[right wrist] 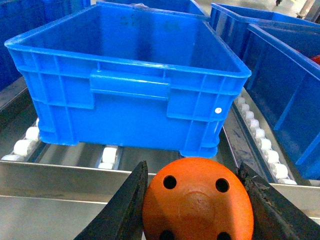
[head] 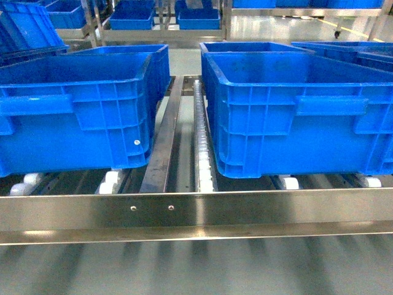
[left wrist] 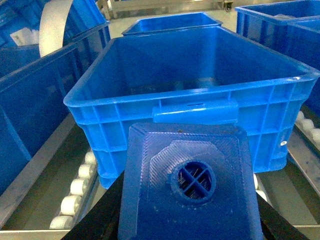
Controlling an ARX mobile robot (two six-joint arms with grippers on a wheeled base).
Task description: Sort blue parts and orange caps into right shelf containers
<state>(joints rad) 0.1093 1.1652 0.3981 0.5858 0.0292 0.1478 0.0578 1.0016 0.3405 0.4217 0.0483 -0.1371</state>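
Across the head view, two blue crates sit side by side on a roller shelf: left crate (head: pixel 80 110), right crate (head: pixel 295 117). A steel divider rail (head: pixel 166 141) runs between them, a strip of white rollers (head: pixel 201 153) just beside it. A steel front bar (head: pixel 196 212) crosses the lower frame ahead of both crates. More blue crates stand behind, upper frame. Neither arm shows in this view.

Left wrist view: blue part (left wrist: pixel 190 185) fills lower centre, round stud facing the camera, pinched in the left pincer (left wrist: pixel 187 220); dark fingers only partly visible at lower edges. Beyond it, centre frame, an open crate (left wrist: pixel 200 107), interior bare as far as visible. Neighbouring crate wall at left, white rollers (left wrist: pixel 75 187) at lower left.

Right wrist view: orange cap (right wrist: pixel 197 200), holes in its rounded top, at bottom centre, pinched between the dark fingers (right wrist: pixel 127 207) of the right pincer (right wrist: pixel 195 210). Front bar lies between cap and crate (right wrist: pixel 130 85). Further crates at right edge.
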